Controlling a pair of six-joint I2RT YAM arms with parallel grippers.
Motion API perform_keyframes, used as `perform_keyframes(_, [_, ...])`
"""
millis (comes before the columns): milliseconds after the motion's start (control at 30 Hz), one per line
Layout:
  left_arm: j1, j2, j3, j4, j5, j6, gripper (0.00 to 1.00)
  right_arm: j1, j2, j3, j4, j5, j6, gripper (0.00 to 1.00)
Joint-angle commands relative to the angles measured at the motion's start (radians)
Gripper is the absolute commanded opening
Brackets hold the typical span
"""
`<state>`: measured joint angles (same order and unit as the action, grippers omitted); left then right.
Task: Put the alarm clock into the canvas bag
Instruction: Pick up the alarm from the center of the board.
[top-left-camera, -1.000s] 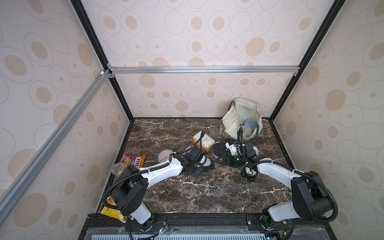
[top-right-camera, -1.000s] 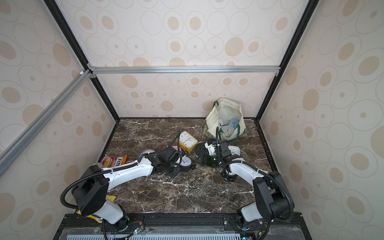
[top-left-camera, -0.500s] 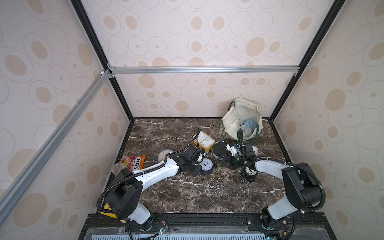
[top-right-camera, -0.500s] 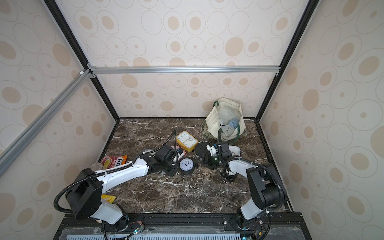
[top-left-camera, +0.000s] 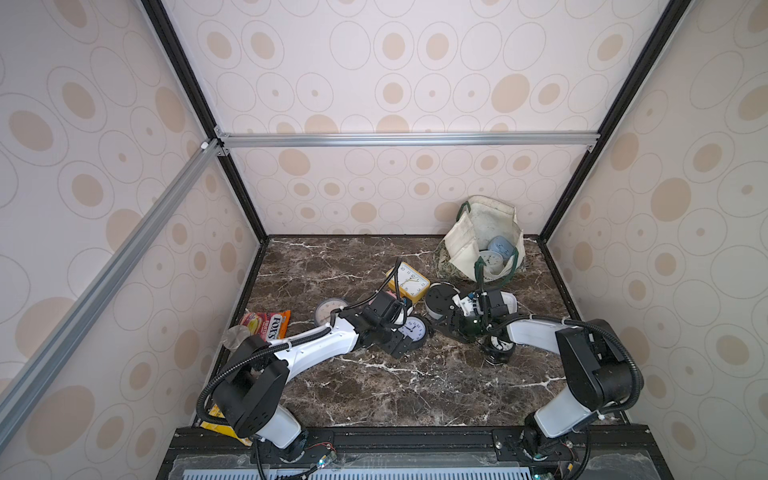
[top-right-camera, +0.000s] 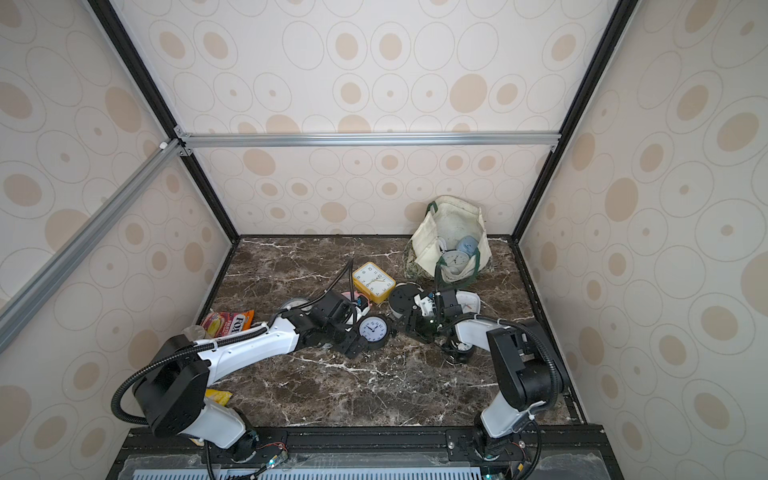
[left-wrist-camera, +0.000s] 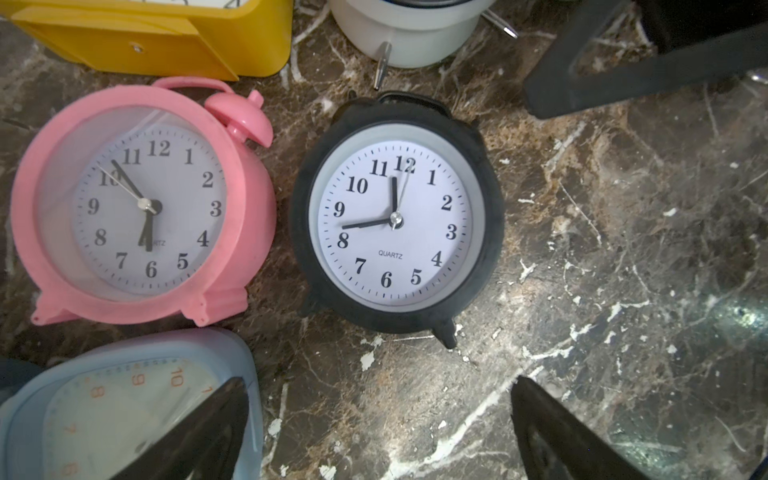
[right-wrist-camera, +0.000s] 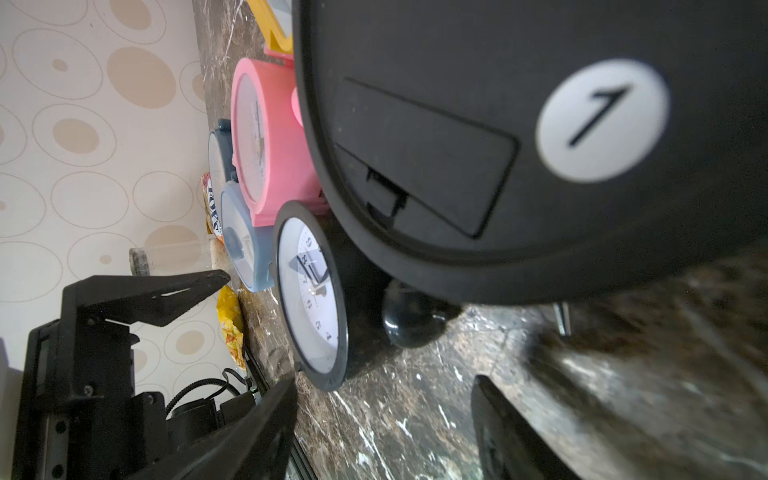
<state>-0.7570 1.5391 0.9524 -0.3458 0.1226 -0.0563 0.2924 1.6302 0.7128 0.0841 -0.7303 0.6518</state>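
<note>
Lab booth (top-left-camera: 374, 83), aluminium frame (top-left-camera: 407, 139)

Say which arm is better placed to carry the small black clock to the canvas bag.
Right: its open fingers face the small black clock, and the canvas bag stands on its side, far from the left arm.

I read QUARTZ and 1 to 12 on the black clock (left-wrist-camera: 395, 224); the pink clock (left-wrist-camera: 141, 203) just beside it shows the same. The blue clock (left-wrist-camera: 124, 411) near it carries orange 8, 9, 10. The red packet (top-left-camera: 268, 326), well apart from it, says FOX'S. The white sticker (right-wrist-camera: 602, 120) on the larger black clock (right-wrist-camera: 457, 187) behind it looks like 1.
</note>
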Motion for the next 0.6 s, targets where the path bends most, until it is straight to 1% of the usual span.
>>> perform_keyframes(0, [-0.007,0.045,0.053,-0.033,-0.011,0.148,0.98,0.005,0.012,-0.009,0.037,-0.025,0.019,0.67])
perform_keyframes(100, [-0.007,0.099,0.099,-0.081,-0.045,0.207,0.98,0.004,0.001,-0.009,0.042,-0.029,0.019,0.67])
perform_keyframes(200, [-0.006,0.133,0.135,-0.096,-0.043,0.242,0.98,0.004,-0.009,-0.009,0.034,-0.029,0.011,0.67])
perform_keyframes(367, [-0.004,0.188,0.187,-0.109,-0.052,0.253,0.98,0.004,-0.014,-0.020,0.046,-0.036,0.017,0.67])
perform_keyframes(567, [-0.004,0.237,0.235,-0.127,-0.036,0.259,0.98,0.004,-0.024,-0.018,0.046,-0.039,0.014,0.66])
